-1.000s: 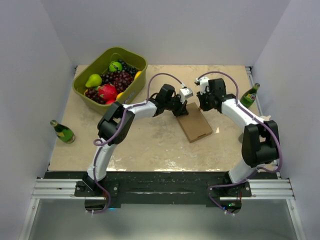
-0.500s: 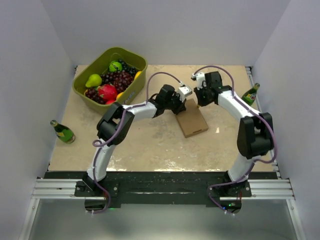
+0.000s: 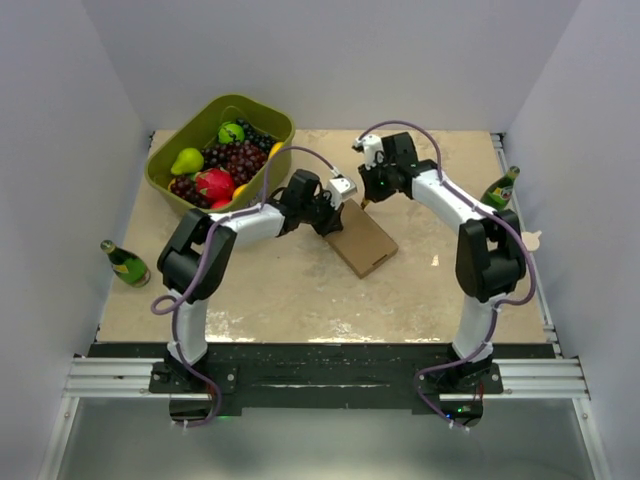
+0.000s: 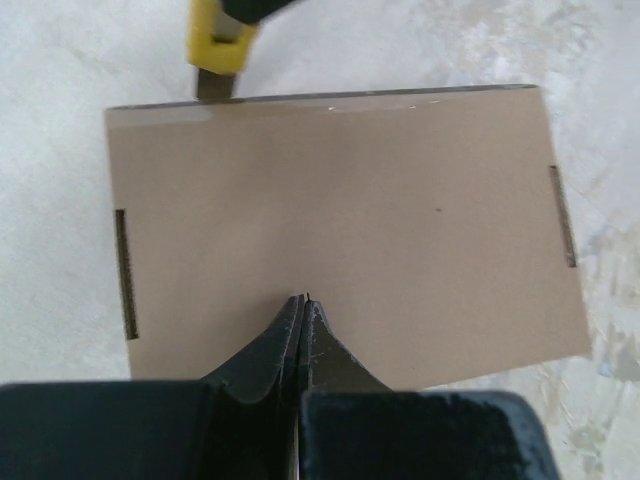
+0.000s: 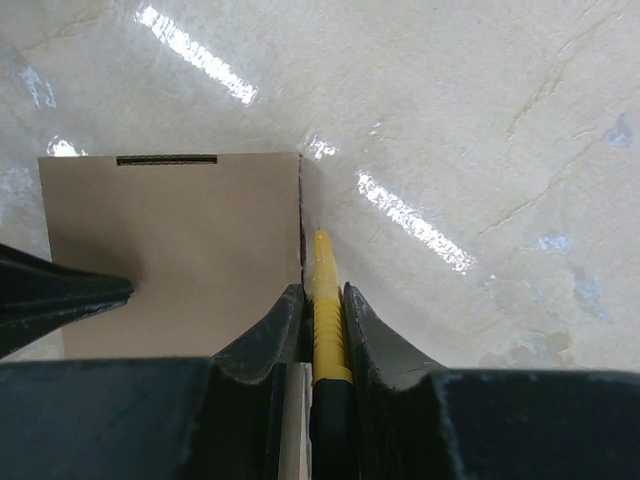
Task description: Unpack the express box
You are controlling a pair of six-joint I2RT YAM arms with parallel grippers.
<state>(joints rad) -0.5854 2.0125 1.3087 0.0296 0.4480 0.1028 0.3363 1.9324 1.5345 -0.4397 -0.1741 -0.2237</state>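
Note:
The express box (image 3: 362, 241) is a flat plain brown cardboard mailer, lying closed on the table's middle. My left gripper (image 3: 331, 221) is shut and empty, its tips resting on the box's top; the left wrist view shows the tips (image 4: 302, 300) on the lid (image 4: 340, 200). My right gripper (image 3: 367, 196) is shut on a yellow utility knife (image 5: 325, 285). The knife's tip sits along the box's far edge (image 5: 190, 235). The knife also shows in the left wrist view (image 4: 216, 45).
An olive-green tub (image 3: 262, 112) of fruit stands at the back left. A green bottle (image 3: 125, 263) lies near the left wall. Another green bottle (image 3: 500, 188) lies near the right wall. White walls close in three sides.
Both grippers and the box have shifted left across the table. The right gripper with the knife has moved left and back along the box's far edge.

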